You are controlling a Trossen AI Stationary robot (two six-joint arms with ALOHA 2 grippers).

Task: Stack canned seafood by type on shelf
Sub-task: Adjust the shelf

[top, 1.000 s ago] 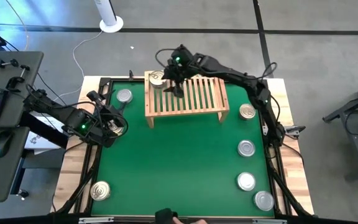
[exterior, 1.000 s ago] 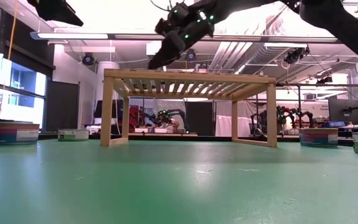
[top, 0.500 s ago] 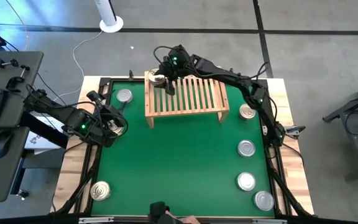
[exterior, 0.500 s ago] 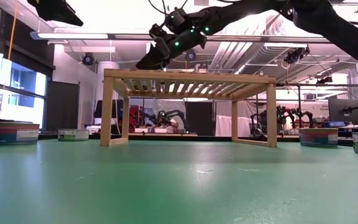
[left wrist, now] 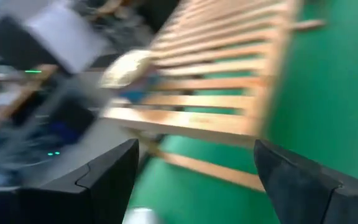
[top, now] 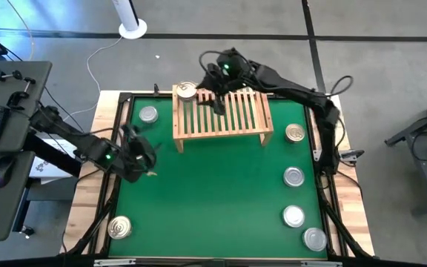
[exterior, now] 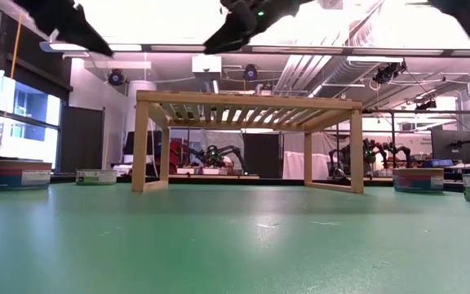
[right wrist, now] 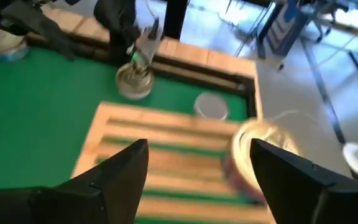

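The right end effector (top: 215, 104) hangs above the shelf (top: 223, 113), its fingers apart and nothing between them. One gold tin (top: 186, 90) sits at the shelf's far left corner, just to the left of that end effector; being round, it has no long axis to line up with.

The left end effector (top: 145, 156) is high over the left side of the bench (top: 213, 200), jaws wide and holding nothing I can make out. From it a silver tin (top: 148, 114) lies farther back by the shelf's left leg, and a gold tin (top: 119, 227) sits toward the near left corner; the left arm is the closer one for both.

Four more tins line the right edge: a gold one (top: 295, 133) beside the shelf's right end, then three silver ones (top: 293, 176) (top: 293, 216) (top: 315, 238) toward the near corner. My guess is that these fall to the right arm.

Nothing stands between either end effector and its tins; only the shelf's legs and rim need clearing
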